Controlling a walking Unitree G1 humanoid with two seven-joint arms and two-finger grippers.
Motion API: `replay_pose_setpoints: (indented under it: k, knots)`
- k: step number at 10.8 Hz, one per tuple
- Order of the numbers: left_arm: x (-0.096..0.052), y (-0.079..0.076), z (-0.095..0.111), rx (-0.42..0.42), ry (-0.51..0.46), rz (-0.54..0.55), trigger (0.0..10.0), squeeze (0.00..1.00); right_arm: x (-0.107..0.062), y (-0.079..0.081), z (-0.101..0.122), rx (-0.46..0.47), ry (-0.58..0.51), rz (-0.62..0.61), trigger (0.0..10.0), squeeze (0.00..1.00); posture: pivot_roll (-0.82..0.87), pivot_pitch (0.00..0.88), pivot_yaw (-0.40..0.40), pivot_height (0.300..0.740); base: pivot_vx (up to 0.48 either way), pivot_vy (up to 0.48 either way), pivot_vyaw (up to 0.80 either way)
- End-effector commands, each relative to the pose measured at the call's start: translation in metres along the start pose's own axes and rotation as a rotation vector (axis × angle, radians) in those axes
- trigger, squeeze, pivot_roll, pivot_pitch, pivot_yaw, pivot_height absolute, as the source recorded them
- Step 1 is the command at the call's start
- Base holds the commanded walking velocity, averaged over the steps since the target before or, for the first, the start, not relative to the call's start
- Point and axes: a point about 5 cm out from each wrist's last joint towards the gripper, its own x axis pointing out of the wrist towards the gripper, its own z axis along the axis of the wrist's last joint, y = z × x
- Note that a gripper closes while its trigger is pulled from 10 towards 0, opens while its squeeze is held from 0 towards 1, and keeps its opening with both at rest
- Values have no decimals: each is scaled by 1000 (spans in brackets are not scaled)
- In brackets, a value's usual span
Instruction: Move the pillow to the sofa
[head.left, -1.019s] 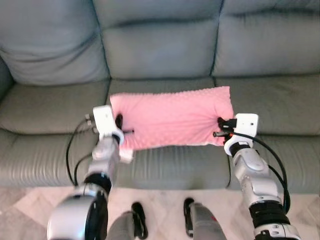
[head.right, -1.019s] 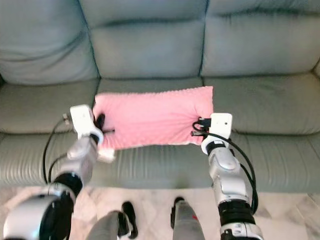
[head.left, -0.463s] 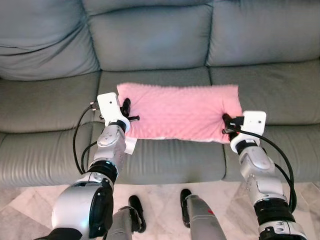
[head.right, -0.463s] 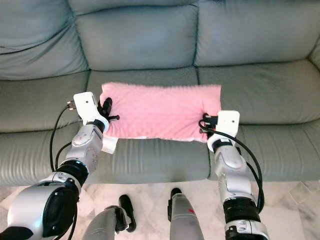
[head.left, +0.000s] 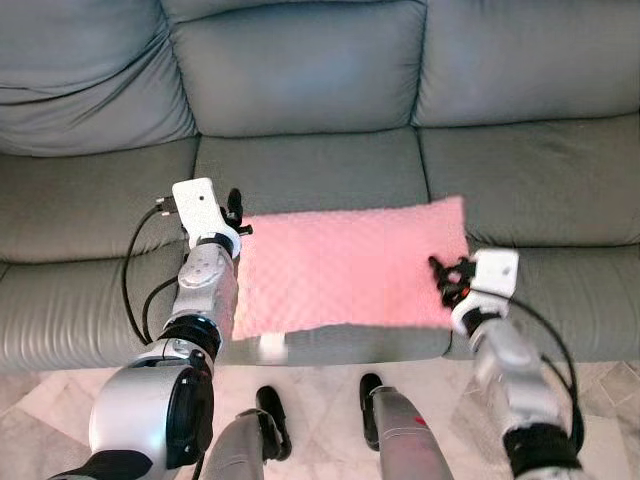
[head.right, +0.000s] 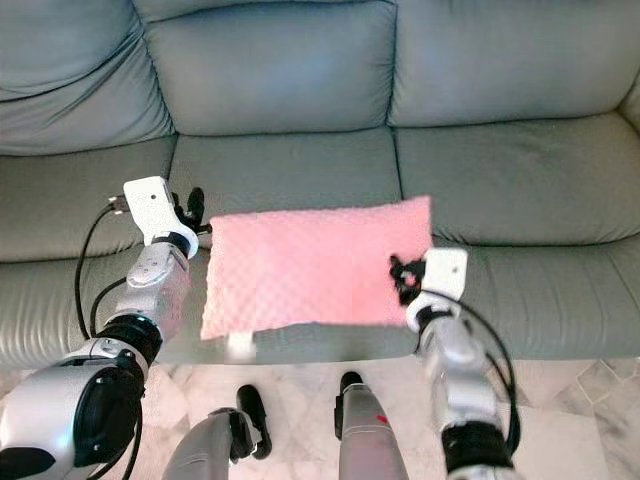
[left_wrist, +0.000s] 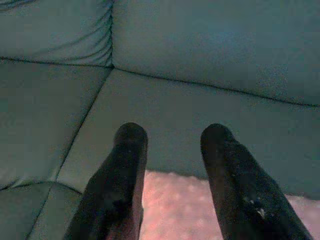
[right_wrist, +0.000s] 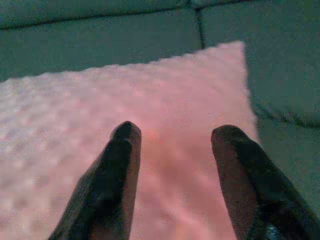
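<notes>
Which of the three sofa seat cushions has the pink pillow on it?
Mostly the middle seat cushion, between the two grippers. The pillow covers its front part and overhangs the edge; its right end reaches onto the right seat cushion, and only the left seat cushion is bare.

Pink pillow (head.left: 345, 265) flat (slightly blurred) on grey sofa (head.left: 310, 90).

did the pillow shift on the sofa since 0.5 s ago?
Yes. The pink pillow has slid toward the robot: against the middle seat cushion, its near edge now hangs over the seat's front, and both grippers' fingers are open.
</notes>
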Motion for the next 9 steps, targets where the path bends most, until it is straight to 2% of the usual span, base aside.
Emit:
replay_pose_setpoints:
  k: [1,4,6,7,9]
  knots:
    - [-7,8,-16,26,45,24,10000,1000,-6,0,-8,6,19,5,10000,1000,-348,435,57,740,0,0,0]
    - [-13,15,-24,41,61,-1,10000,1000,-6,1,-5,3,15,-8,10000,1000,-316,421,70,740,0,0,0]
    - [-27,23,-50,37,168,-43,10000,1000,-6,-14,8,-72,17,-134,10000,1000,-306,385,73,740,0,0,0]
    - [-34,27,-60,62,208,-59,10000,1000,-9,-21,10,-92,40,-184,10000,1000,-305,371,75,740,0,0,0]
    - [-41,29,-71,68,263,-107,10000,1000,-19,-26,5,-83,133,-224,10000,1000,-301,348,77,740,0,0,0]
